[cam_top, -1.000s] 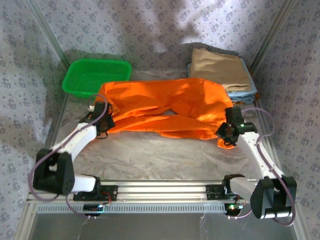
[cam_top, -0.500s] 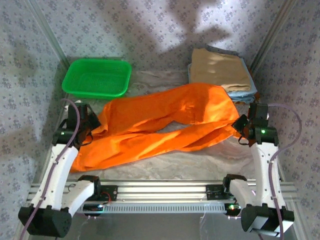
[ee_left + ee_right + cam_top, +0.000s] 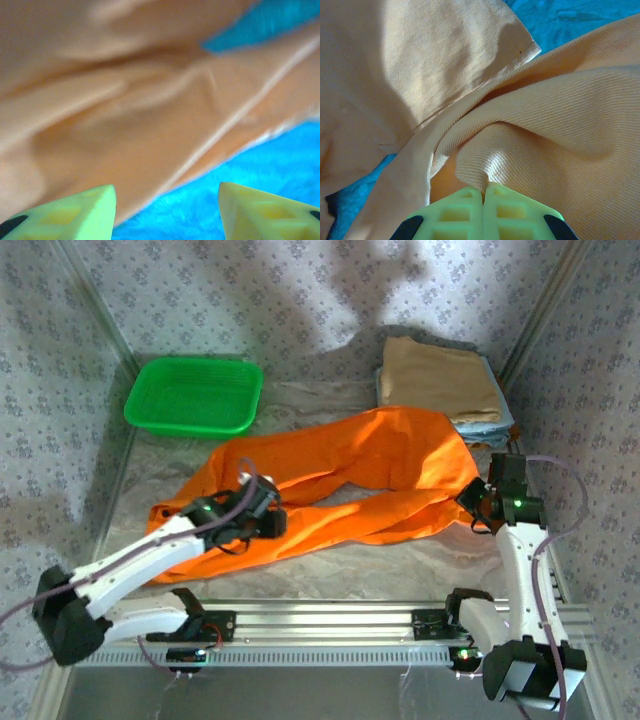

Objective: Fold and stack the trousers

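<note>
The bright orange trousers (image 3: 380, 455) lie rumpled in a long band across the middle of the table. My left gripper (image 3: 268, 518) hovers over their left half. In the left wrist view it (image 3: 167, 212) is open, with the edge of the trousers (image 3: 125, 100) and bare table beyond its tips and nothing between them. At the trousers' right end is my right gripper (image 3: 472, 502). In the right wrist view it (image 3: 484, 194) is shut on a raised fold of the trousers (image 3: 545, 125).
A green basket (image 3: 195, 395) stands at the back left. A tan folded garment (image 3: 440, 375) lies on light blue folded ones (image 3: 492, 426) at the back right. Metal frame rails run along both sides and the near edge (image 3: 320, 625).
My left gripper has opened and let go of the trousers' left end, then swung right over the cloth. That end now lies on the table. The right gripper keeps its hold.
</note>
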### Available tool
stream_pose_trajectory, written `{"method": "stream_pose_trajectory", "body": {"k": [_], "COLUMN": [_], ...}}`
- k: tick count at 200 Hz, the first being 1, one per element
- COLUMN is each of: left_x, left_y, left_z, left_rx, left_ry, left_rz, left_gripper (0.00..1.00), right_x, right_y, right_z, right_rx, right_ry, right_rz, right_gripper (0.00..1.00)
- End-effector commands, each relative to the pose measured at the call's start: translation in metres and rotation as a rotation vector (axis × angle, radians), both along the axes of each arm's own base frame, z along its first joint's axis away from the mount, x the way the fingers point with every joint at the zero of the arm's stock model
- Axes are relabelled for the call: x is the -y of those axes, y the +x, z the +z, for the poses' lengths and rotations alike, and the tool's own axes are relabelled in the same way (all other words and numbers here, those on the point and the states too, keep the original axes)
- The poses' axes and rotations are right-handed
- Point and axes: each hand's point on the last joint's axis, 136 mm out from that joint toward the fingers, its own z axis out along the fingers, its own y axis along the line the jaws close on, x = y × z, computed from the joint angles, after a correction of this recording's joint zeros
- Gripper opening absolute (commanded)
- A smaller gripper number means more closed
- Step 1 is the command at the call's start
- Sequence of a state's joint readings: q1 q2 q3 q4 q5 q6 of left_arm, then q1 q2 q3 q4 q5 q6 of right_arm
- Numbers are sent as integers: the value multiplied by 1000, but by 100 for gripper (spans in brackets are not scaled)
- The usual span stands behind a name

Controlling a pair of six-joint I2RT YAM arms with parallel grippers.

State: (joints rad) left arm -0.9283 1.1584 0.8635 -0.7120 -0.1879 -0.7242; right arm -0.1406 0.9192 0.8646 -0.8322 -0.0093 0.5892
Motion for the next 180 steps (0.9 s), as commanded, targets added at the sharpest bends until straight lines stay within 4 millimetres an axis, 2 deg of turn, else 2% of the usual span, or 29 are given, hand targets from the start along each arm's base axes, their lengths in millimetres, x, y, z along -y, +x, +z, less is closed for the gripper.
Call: {"method": "stream_pose_trajectory", "body": {"k": [1, 41, 63, 79, 90, 110, 131, 142, 166, 180], "left_x": [32, 92, 101, 107, 104, 87, 73, 70, 71, 71], "left_y": [-9, 7, 12, 6, 2, 4, 7, 8, 9, 10], "left_z": [-26, -46, -71, -88, -96, -105, -110, -108, -93, -82], "left_rx": [8, 41, 15, -29, -46, -42, -17, -9, 16, 34], "left_ry": [35, 116, 241, 239, 247, 314, 356, 359, 326, 320], "left_rz": [-59, -208, -267, -308, -314, -279, -235, -222, -225, -229], "left_gripper": [55, 55, 54, 52, 51, 46, 27, 16, 0, 0], "right_x": [-6, -9, -8, -7, -6, -5, -4, -4, -1, 0], "right_y": [2, 2, 2, 3, 3, 4, 6, 7, 8, 8], "right_z": [-7, -14, -14, -13, -13, -14, -15, -15, -13, -11], "right_rx": [-4, -25, -29, -29, -33, -33, -36, -36, -38, -36], "right_ry": [9, 7, 4, 2, 1, -4, -5, -4, -17, -21], "right_rz": [37, 52, 48, 49, 48, 46, 44, 43, 38, 34], "right_gripper": [0, 0, 0, 0, 0, 0, 0, 0, 0, 0]}}
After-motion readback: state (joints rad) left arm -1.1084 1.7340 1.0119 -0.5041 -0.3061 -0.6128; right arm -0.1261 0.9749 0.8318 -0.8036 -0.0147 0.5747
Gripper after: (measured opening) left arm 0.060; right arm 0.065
